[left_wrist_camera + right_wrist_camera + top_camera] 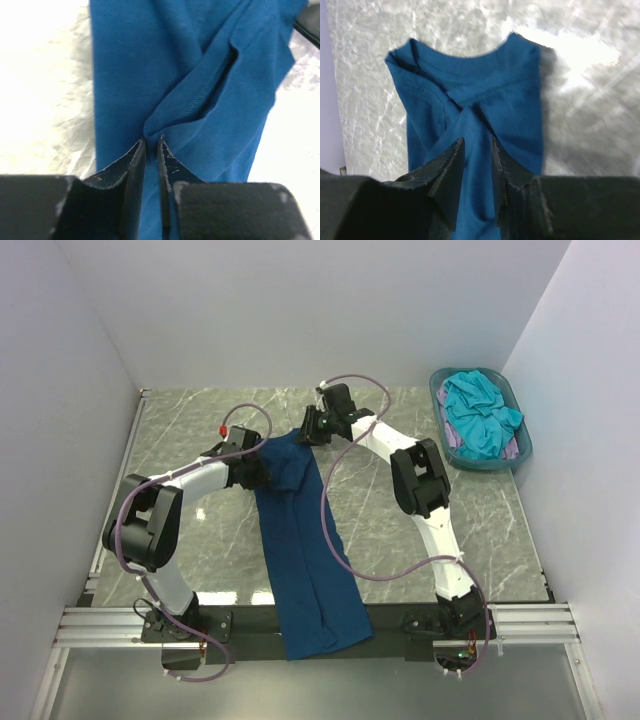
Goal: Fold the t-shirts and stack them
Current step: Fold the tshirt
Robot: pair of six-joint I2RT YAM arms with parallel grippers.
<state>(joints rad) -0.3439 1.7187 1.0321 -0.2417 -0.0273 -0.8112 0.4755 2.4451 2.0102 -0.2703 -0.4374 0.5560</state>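
The dark navy t-shirt (300, 550) lies folded into a long narrow strip down the middle of the table, its near end hanging over the front rail. My left gripper (262, 468) is at the strip's far left edge. Its jaws (151, 140) stand a narrow gap apart with a ridge of navy cloth (150, 60) between them. My right gripper (308, 428) is at the collar end, open (477, 141) and straddling a raised fold of the shirt (485, 100). A turquoise t-shirt (478, 415) lies crumpled in the basket on top of a pale lilac one (515, 448).
The teal plastic basket (437, 390) stands at the far right corner against the wall. Grey marble tabletop (200, 530) shows on both sides of the strip. White walls close in the left, back and right. A metal rail (100, 625) runs along the near edge.
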